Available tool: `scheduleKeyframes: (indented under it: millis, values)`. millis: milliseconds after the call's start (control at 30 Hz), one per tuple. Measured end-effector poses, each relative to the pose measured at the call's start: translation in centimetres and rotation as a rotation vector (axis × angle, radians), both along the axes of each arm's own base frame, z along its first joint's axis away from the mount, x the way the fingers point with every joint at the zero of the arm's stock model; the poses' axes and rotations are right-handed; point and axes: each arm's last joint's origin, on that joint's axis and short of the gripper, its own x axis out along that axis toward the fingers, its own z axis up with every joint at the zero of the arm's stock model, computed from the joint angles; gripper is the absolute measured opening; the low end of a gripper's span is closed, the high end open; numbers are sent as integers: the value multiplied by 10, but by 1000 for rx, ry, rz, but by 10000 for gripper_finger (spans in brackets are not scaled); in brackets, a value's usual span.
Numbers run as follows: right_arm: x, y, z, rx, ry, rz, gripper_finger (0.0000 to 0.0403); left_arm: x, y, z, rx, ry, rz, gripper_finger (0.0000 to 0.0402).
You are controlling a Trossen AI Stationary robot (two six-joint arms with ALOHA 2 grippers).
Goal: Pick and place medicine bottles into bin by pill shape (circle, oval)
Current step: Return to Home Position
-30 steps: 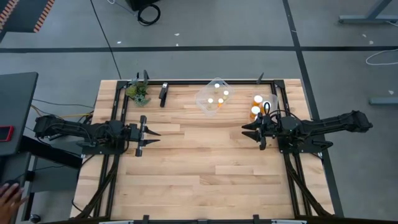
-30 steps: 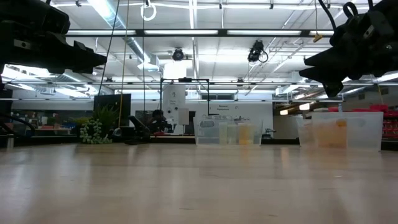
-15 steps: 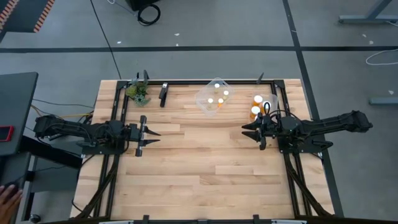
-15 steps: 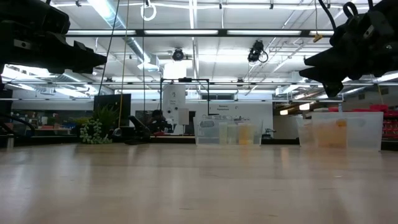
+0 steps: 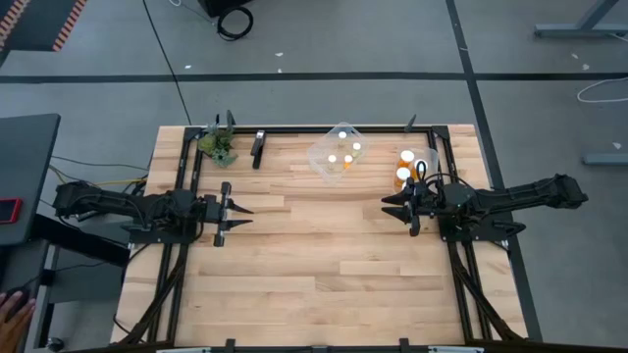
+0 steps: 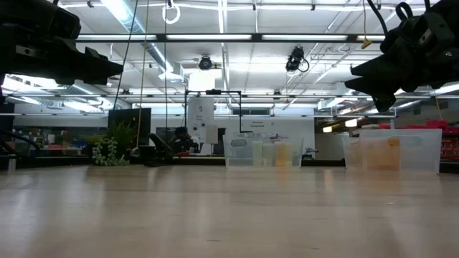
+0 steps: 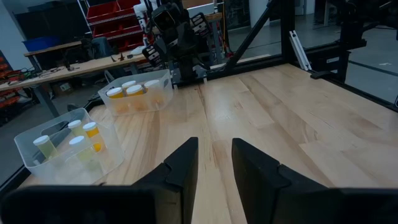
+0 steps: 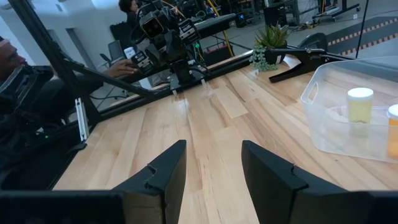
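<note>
left gripper (image 5: 243,216) and right gripper (image 5: 389,207) hang with jaws apart by the counter's (image 5: 324,270) left and right edges, the medicine bottles (image 5: 342,155) in two clear bins (image 5: 317,155) at its far edge, nearest the right gripper.

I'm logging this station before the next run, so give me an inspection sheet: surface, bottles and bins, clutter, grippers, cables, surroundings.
Surface: wooden table in a black frame; no spills seen.
Job's things: four white-capped bottles in the middle bin; orange bottles in the right bin; none loose on the table.
Clutter: small plant and black tool at the far-left edge.
Grippers: left gripper and right gripper open, holding nothing, raised above the table.
Cables: black cable running to the far-left corner; coil and white cable on the floor.
Surroundings: a person's hand off the near-left corner.
</note>
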Motion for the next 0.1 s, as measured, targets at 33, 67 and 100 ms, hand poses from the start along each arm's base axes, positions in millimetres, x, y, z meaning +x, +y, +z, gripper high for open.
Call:
scheduleKeyframes:
  millis: [33,67,100]
  values:
    - [0,0,0,0,0,0,161,0,0,0,0,0,0,107]
    - [0,0,0,0,0,0,161,0,0,0,0,0,0,107]
    - [0,0,0,0,0,0,161,0,0,0,0,0,0,107]
